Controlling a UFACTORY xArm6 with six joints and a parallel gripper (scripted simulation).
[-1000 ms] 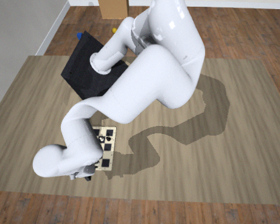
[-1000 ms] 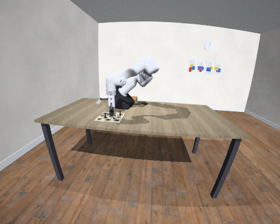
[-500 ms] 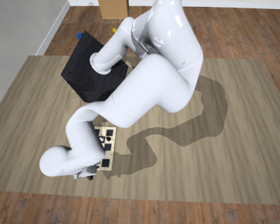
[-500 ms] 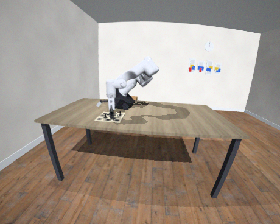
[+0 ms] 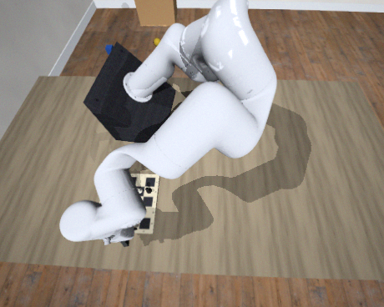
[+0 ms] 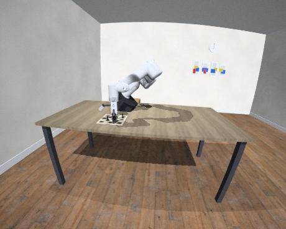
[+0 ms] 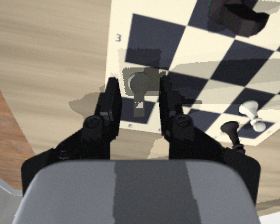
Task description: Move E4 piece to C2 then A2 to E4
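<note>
The chessboard (image 5: 146, 200) lies on the table, mostly hidden under my arm in the top view; it also shows small in the exterior view (image 6: 112, 119). In the wrist view my gripper (image 7: 139, 89) hangs over the board's edge column, just below the digit 3. Its two fingers stand on either side of a grey pawn (image 7: 140, 89), with a gap on each side, so they are open around it and not gripping. A white pawn (image 7: 251, 114) and a black pawn (image 7: 231, 132) stand at the right. A larger dark piece (image 7: 235, 17) stands at the top right.
A black box (image 5: 125, 100) holds the arm's base behind the board. A cardboard box (image 5: 155, 12) stands on the floor beyond the table. The table's edge runs close to the board on the gripper's side.
</note>
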